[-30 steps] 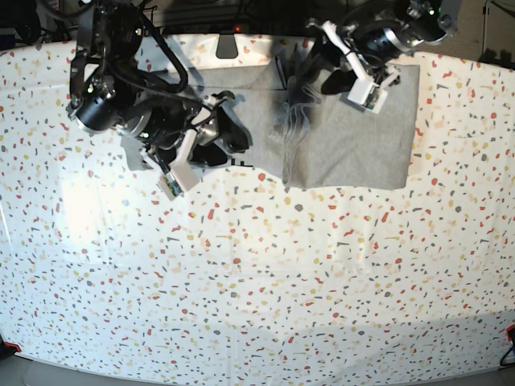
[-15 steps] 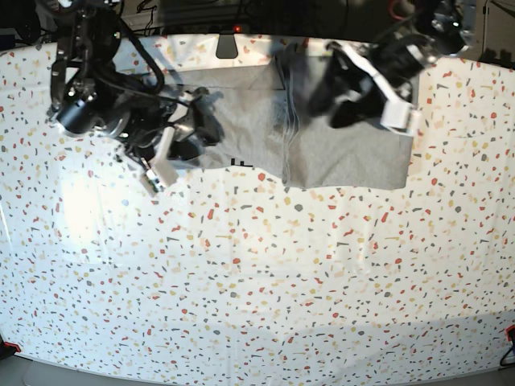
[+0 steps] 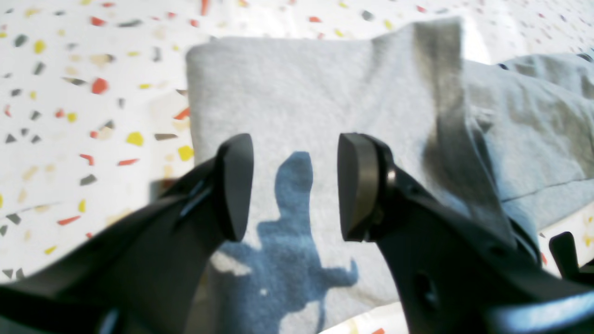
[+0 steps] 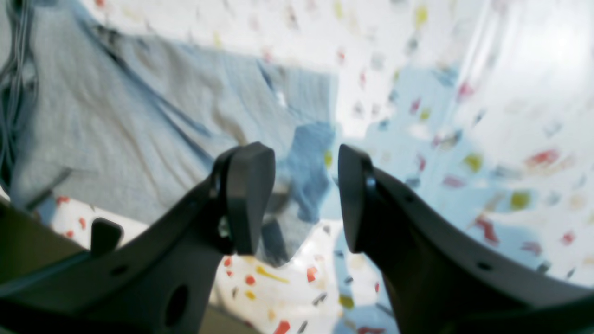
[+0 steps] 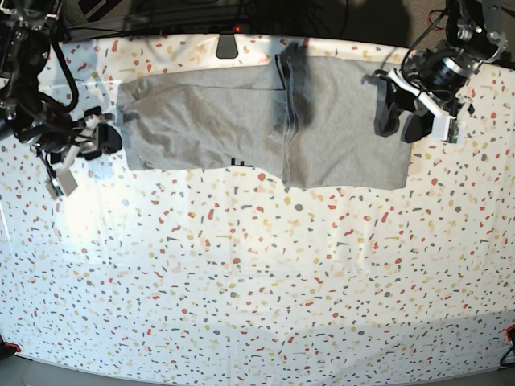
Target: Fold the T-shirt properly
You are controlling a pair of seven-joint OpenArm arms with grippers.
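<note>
Right gripper [image 4: 306,199] hangs with its two dark jaws parted, nothing between them. Beneath and to the left lies the grey T-shirt [image 4: 139,125], creased, its edge ending just behind the jaws. Speckled white table cover [image 4: 487,116] fills the right side, all of it blurred.

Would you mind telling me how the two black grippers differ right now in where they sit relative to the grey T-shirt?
The left gripper hovers over the heather-grey cotton T-shirt at its edge, so its wrist view shows cloth between the jaws. The right gripper sits beside the shirt's other end, over the speckled white table cover, with only the shirt's corner near its jaws. The left jaws look slightly wider apart than the right ones. Both are open and hold nothing.
</note>
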